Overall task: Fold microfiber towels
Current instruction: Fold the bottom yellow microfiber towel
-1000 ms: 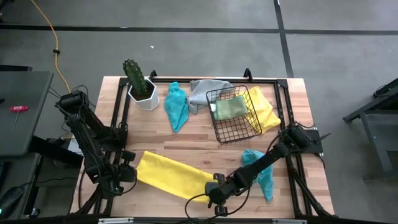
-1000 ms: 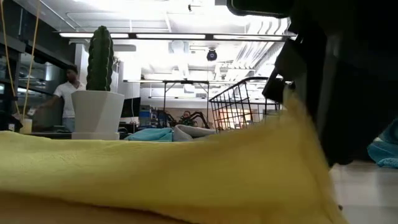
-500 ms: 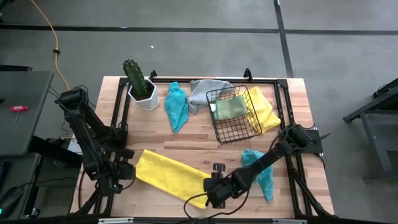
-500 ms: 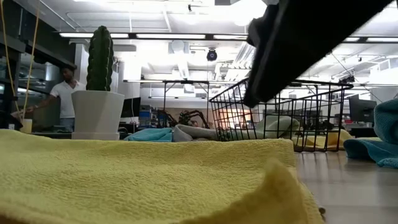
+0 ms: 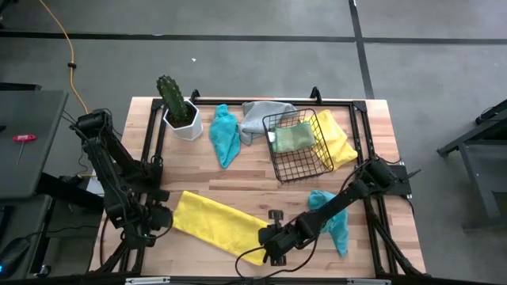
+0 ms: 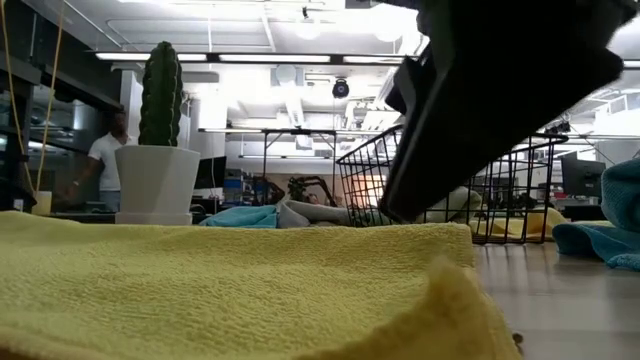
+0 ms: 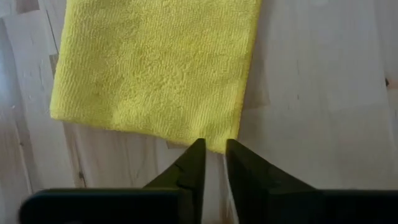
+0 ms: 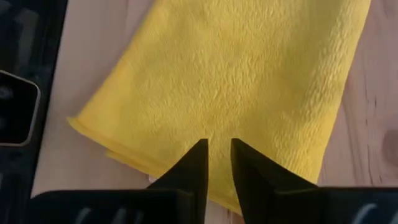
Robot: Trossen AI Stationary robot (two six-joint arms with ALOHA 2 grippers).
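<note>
the folded yellow towel (image 5: 218, 223) lies flat on the front of the surface (image 5: 253, 178), with the left claw (image 5: 158, 221) at its left end and the right claw (image 5: 269, 241) at its right end, both with fingers slightly apart and holding nothing.

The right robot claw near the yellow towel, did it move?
Yes. The right gripper slid a little left along the long yellow microfiber towel, closer to the black wire basket, and lifted off the cloth.
</note>
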